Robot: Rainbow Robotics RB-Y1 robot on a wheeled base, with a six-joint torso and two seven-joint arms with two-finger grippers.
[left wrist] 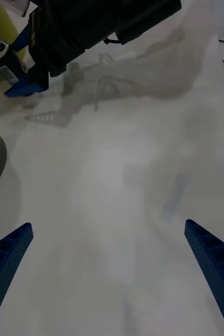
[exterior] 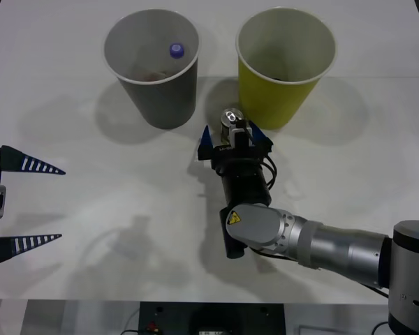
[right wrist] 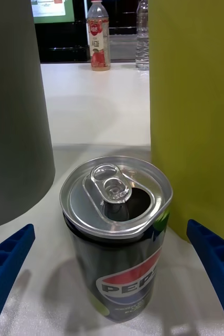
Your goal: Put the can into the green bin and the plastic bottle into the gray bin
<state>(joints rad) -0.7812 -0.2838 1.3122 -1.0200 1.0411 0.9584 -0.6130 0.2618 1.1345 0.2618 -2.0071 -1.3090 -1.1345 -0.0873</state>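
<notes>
The can (right wrist: 116, 236) stood upright on the counter (exterior: 126, 202) beside the green bin (exterior: 285, 63), between the right gripper's (exterior: 234, 137) spread jaws. Opened, thin-walled, slick: its mid-body was judged best pinched gently. The left gripper (exterior: 24, 202) was parked, jaws spread.

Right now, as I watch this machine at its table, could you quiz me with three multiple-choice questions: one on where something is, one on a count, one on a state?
1. Where is the plastic bottle?
A. inside the gray bin
B. lying on the table
C. inside the green bin

2. How many bins stand on the table?
A. one
B. two
C. four

3. How are the right gripper fingers set around the can?
A. clamped on it
B. open, one on each side
C. far away from it

Answers:
1 A: its blue cap shows inside the gray bin.
2 B: gray bin and green bin.
3 B: gaps show beside the can.
</notes>
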